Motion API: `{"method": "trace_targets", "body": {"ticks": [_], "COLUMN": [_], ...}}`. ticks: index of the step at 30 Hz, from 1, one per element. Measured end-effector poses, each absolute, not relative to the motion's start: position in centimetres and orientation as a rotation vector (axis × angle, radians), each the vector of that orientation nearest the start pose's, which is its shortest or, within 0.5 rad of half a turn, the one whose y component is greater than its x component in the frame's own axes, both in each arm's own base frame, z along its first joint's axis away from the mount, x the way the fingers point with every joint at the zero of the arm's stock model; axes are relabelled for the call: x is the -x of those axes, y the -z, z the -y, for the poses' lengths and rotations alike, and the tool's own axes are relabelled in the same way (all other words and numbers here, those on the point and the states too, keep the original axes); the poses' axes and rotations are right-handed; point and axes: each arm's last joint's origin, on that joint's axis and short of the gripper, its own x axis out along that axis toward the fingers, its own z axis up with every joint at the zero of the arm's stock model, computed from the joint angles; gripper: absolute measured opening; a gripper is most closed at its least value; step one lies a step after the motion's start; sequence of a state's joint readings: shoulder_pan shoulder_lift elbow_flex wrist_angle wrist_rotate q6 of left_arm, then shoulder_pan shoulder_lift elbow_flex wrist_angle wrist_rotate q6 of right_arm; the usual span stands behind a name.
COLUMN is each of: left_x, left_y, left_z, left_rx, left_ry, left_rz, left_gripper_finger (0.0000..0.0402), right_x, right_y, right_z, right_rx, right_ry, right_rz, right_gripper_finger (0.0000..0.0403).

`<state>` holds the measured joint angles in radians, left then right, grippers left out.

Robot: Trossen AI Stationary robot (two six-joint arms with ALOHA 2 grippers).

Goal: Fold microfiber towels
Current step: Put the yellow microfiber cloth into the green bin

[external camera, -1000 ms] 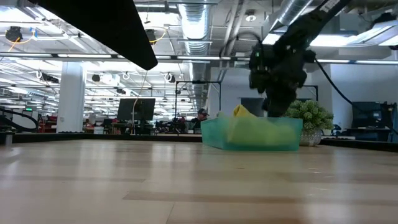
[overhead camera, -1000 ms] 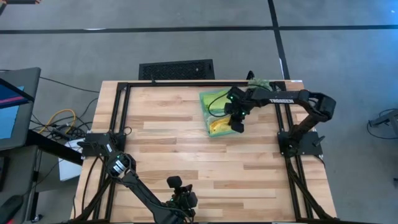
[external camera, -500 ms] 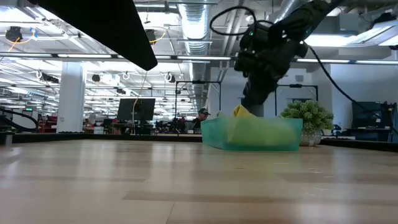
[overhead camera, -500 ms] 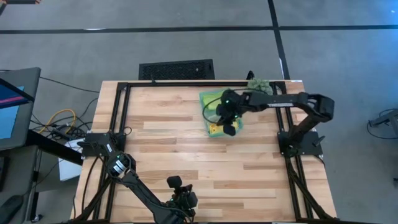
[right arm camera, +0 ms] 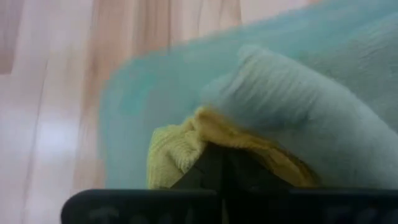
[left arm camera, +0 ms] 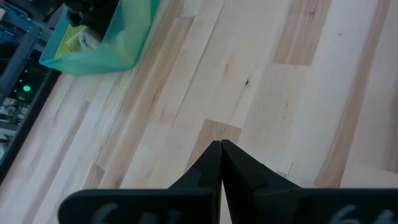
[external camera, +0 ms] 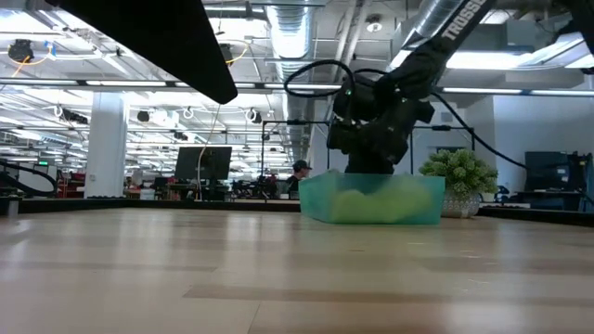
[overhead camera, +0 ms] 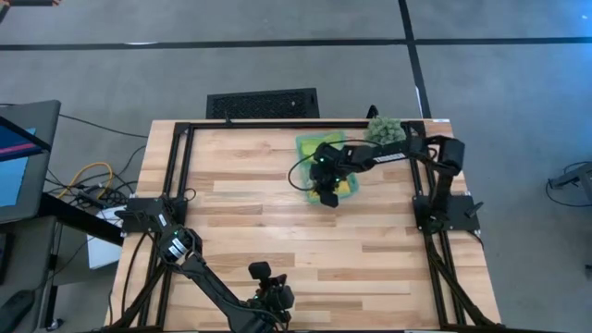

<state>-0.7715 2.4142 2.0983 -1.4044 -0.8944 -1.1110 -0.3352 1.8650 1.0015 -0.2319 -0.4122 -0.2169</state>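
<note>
Yellow towel (right arm camera: 180,146) lies bunched in the teal bin (overhead camera: 305,148), pinched at the right gripper (right arm camera: 222,163) tips.

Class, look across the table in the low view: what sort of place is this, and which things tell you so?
Probably an open-plan lab or workshop office: exposed ceiling ducts, rows of desks with monitors behind, and a wooden table framed for two robot arms.

White lettering "TROSSEN" is seen on the right arm (external camera: 457,20) in the low view; no other text can be read.
</note>
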Motion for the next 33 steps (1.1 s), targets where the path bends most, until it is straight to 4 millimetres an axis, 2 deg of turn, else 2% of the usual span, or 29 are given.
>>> {"method": "trace_targets", "body": {"ticks": [2, 5, 10, 13, 15, 20, 29, 33], "left_x": [-34.3, -34.3, -34.3, -34.3, -34.3, -34.3, -34.3, -34.3], "left_y": [-17.5, -17.5, -17.5, -17.5, -17.5, -17.5, -17.5, -17.5], "left_z": [30.2, 30.2, 30.2, 30.2, 30.2, 30.2, 30.2, 30.2], "left_rx": [-0.281, -0.28, -0.276, -0.276, -0.275, -0.278, -0.282, -0.282], "left_ry": [-0.638, -0.638, -0.637, -0.636, -0.635, -0.635, -0.634, -0.634], "left_rz": [-0.868, -0.867, -0.864, -0.864, -0.862, -0.863, -0.865, -0.865], "left_gripper_finger": [0.0, 0.0, 0.0, 0.0, 0.0, 0.0, 0.0, 0.0], "right_x": [-32.7, -32.6, -30.8, -30.1, -30.0, -30.9, -33.5, -33.7], "right_y": [-13.5, -16.1, -20.1, -21.6, -21.8, -19.7, -12.4, -11.3], "right_z": [10.1, 9.8, 9.6, 10.1, 10.5, 11.9, 14.2, 14.9], "right_rx": [-0.194, -0.171, -0.159, -0.142, -0.129, -0.162, -0.255, -0.277], "right_ry": [-0.173, -0.168, -0.156, -0.129, -0.11, -0.092, -0.025, -0.014], "right_rz": [-1.002, -0.964, -0.919, -0.857, -0.809, -0.756, -0.775, -0.761], "right_gripper_finger": [0.0023, 0.0022, 0.0026, 0.0026, 0.0023, 0.0017, 0.0021, 0.0018]}}
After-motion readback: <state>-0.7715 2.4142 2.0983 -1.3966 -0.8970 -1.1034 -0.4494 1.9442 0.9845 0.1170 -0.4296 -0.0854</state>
